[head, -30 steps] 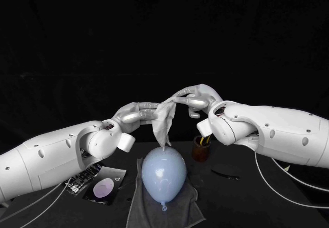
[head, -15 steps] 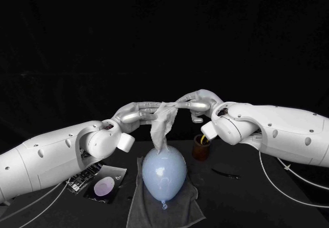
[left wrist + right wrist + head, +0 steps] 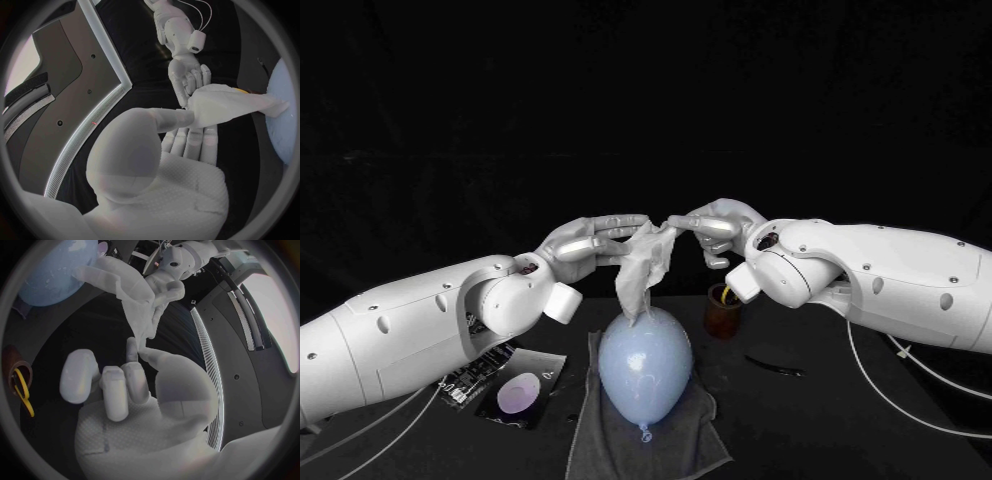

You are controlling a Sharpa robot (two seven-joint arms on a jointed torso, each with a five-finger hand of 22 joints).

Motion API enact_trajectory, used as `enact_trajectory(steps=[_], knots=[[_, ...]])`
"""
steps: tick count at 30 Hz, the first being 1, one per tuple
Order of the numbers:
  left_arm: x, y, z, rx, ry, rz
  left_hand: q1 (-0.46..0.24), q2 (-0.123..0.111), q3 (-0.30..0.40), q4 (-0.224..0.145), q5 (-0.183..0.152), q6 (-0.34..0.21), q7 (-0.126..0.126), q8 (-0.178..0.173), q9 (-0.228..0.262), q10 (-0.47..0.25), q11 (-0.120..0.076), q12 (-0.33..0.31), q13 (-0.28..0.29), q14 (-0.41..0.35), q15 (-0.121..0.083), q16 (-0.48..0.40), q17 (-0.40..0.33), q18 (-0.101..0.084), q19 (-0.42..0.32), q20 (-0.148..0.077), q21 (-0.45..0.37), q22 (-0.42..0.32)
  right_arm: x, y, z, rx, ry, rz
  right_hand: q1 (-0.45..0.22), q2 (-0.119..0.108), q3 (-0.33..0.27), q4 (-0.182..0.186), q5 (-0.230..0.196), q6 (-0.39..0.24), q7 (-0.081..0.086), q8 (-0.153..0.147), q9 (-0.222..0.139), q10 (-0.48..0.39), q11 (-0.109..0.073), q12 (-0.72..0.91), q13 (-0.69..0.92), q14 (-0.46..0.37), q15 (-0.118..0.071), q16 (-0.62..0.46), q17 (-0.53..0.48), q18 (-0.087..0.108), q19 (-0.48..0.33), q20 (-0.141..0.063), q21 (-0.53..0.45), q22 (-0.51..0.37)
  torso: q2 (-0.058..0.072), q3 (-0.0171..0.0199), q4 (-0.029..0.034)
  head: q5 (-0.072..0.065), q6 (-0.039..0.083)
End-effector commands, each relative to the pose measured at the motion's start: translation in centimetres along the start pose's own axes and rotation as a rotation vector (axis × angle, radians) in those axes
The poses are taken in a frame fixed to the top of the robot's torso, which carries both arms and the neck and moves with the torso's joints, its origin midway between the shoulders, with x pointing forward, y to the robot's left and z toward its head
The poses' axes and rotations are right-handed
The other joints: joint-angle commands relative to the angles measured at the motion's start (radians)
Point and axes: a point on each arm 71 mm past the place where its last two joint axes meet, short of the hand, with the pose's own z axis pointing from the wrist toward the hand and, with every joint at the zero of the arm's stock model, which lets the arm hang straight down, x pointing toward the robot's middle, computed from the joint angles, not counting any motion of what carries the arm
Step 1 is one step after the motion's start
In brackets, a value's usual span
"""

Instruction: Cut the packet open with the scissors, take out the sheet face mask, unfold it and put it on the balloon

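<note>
Mid-frame, the sheet face mask [image 3: 643, 268] hangs vertically, tip down touching the balloon [image 3: 646, 365], its upper edge pinched by left hand [image 3: 596, 240] and right hand [image 3: 711, 223], the right now lower than before.

The head camera looks down on the black table [image 3: 805, 440] from some way off. Wrist cameras sit close behind the silver left robot hand [image 3: 181, 160] and right robot hand [image 3: 125, 395], facing each other. All share the crumpled white sheet mask [image 3: 646, 262] and pale blue balloon [image 3: 646, 360].
</note>
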Motion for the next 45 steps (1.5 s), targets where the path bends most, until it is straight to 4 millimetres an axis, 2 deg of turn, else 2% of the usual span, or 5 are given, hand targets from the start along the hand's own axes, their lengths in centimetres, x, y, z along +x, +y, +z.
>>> enact_trajectory(steps=[1,16,27,37,45], knots=[[0.5,0.0,0.0,-0.007,0.056,-0.021,-0.007,-0.001,0.041,-0.031,0.003,-0.017,-0.001,-0.007,-0.003,-0.026,-0.001,-0.005,-0.002,-0.013,0.001,0.019,0.004,0.016,0.003,0.003,-0.007,-0.002,0.2,-0.1,0.0,0.006,0.026,-0.02,-0.014,-0.017,-0.03,0.02,-0.008,-0.001,-0.002,-0.003,-0.005,0.027,-0.004,0.007,0.153,0.104,-0.009,0.003,0.263,0.003,0.001,-0.008,0.003,0.158,0.0,-0.0007,0.0003,-0.001,0.0],[0.3,0.0,-0.1,-0.012,0.05,-0.034,-0.013,-0.005,0.05,-0.027,0.003,-0.025,0.013,-0.01,-0.003,-0.032,0.013,-0.003,-0.001,-0.036,0.004,0.05,0.007,0.016,0.003,0.003,-0.009,-0.006,0.6,0.4,-0.2,-0.049,0.034,-0.003,0.088,0.0,-0.045,-0.032,-0.142,-0.002,-0.01,0.0,-0.018,0.028,-0.011,0.005,0.155,0.104,-0.016,0.003,0.263,0.004,0.0,-0.014,-0.002,0.157,-0.001,-0.0008,0.0001,-0.002,-0.002],[0.4,0.0,-0.3,-0.004,0.055,-0.046,-0.014,-0.005,0.051,-0.026,0.003,-0.021,0.016,-0.009,-0.002,-0.028,0.016,-0.002,0.0,-0.039,0.004,0.053,0.006,0.016,0.003,0.003,-0.009,-0.006,-0.7,-0.4,-0.2,-0.027,-0.026,-0.071,0.1,-0.07,-0.146,-0.032,-0.142,-0.139,0.059,-0.101,-0.071,-0.12,0.05,-0.214,-0.001,0.096,0.037,-0.009,0.237,0.024,-0.059,0.026,-0.137,0.123,0.0,-0.0004,-0.0004,-0.002,-0.005],[0.7,-0.2,-0.7,0.011,0.073,-0.056,-0.002,0.005,0.067,-0.031,0.003,-0.011,0.023,-0.005,0.003,-0.018,0.021,-0.003,0.0,-0.113,0.019,-0.021,-0.049,0.018,0.105,-0.032,0.056,0.017,0.1,-3.8,-0.5,0.107,0.002,-0.024,0.109,-0.042,-0.211,0.023,-0.135,-0.144,0.067,-0.116,-0.082,-0.239,0.058,-0.398,-0.153,0.058,0.045,-0.061,0.138,0.049,-0.12,0.042,-0.275,0.083,-0.001,0.001,-0.0004,-0.006,-0.008],[1.0,-0.3,-0.9,0.017,0.086,-0.059,-0.002,0.004,0.067,-0.029,0.003,-0.002,0.026,-0.001,0.008,-0.007,0.025,-0.002,0.001,-0.058,0.008,-0.03,-0.058,0.016,0.103,-0.039,0.063,0.017,1.8,-6.3,-1.0,0.223,0.081,0.098,0.057,-0.002,-0.303,0.149,-0.121,-0.136,0.06,-0.123,-0.09,-0.048,0.051,-0.105,0.049,0.101,0.038,-0.002,0.251,0.016,-0.028,0.034,-0.077,0.137,0.0,0.0008,-0.0014,-0.011,-0.01]])
